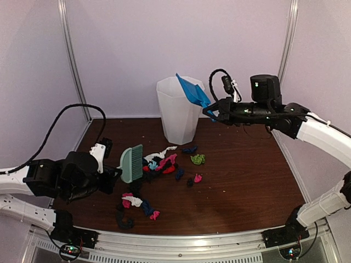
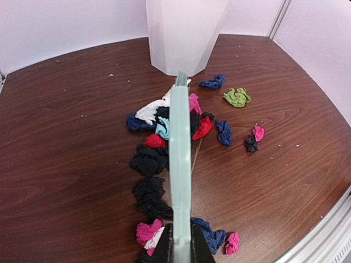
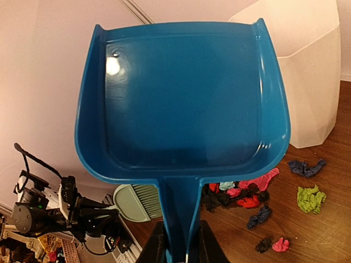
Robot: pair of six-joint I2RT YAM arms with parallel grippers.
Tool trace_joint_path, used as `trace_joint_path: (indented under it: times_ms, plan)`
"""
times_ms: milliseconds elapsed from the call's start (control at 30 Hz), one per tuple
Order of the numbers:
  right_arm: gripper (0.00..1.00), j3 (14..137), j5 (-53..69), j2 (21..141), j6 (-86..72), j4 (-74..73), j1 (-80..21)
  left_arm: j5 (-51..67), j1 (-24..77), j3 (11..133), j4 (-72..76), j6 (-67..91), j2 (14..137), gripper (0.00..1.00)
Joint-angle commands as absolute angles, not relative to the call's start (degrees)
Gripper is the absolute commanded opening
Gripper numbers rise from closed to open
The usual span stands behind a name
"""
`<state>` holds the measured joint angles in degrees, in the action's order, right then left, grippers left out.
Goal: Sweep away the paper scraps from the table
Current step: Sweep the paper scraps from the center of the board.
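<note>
Crumpled multicoloured paper scraps [image 2: 159,137] lie mid-worktop [image 1: 247,181], flanking the left tool's [image 2: 181,249] clamped mint-green plastic brush [image 2: 180,159]; right tool [image 3: 178,246] clamps a blue plastic dustpan [image 3: 181,98], its hollow shown only by the right wrist view.

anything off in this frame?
Nothing broken or tipped. Paper scraps strewn loose over the table in front of the upright white bin, as expected. The right gripper holds the blue dustpan in the air by the bin's rim, empty.

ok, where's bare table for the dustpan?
Bare: right half of the table, from the green scrap to the right edge, and the far-left corner beside the white bin. Crowded: the paper scraps from the brush down toward the front rail.
</note>
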<state>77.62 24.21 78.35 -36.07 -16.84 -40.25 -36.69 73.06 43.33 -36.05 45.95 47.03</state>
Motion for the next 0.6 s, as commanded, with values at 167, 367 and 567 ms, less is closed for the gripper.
trace_joint_path:
  times_ms: [167,367,567]
  plan:
    - [0.0,61.7,8.8,60.5,-27.8,-23.9,-43.5,-33.3,72.9,43.4,-25.4,38.8,51.2,0.0]
    - [0.0,50.9,0.6,52.0,-28.3,-26.9,-47.4,-32.3,72.9,43.6,-18.5,33.6,55.2,0.0]
    - [0.0,42.5,-8.3,45.4,-32.1,-28.5,-50.9,-31.6,72.9,50.7,-20.4,31.2,63.4,0.0]
